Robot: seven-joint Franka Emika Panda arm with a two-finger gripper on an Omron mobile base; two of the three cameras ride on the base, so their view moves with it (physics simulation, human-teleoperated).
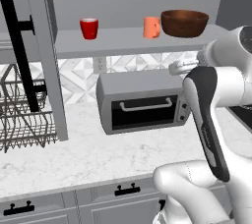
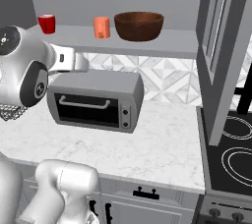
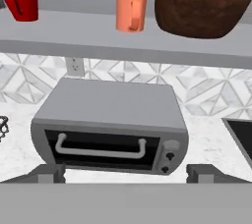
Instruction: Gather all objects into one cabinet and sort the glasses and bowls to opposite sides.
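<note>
Nearest us, our pincer (image 3: 126,173) hangs released and empty, its dark fingertips (image 3: 49,173) spread wide above the white marble bench (image 1: 88,156), facing the grey toaster oven (image 3: 110,127). On the flat grey cabinet shelf (image 1: 118,46) stand the wide dark brown wooden bowl (image 1: 184,22) at the right, the orange cup (image 1: 151,27) just beside it, and the red cup (image 1: 89,28) well apart, left. We judge sorting is under way; next we must rise toward a cup.

Kitchen: toaster oven (image 1: 142,101), stovetop (image 2: 235,156), probably dish rack (image 1: 22,120).
</note>
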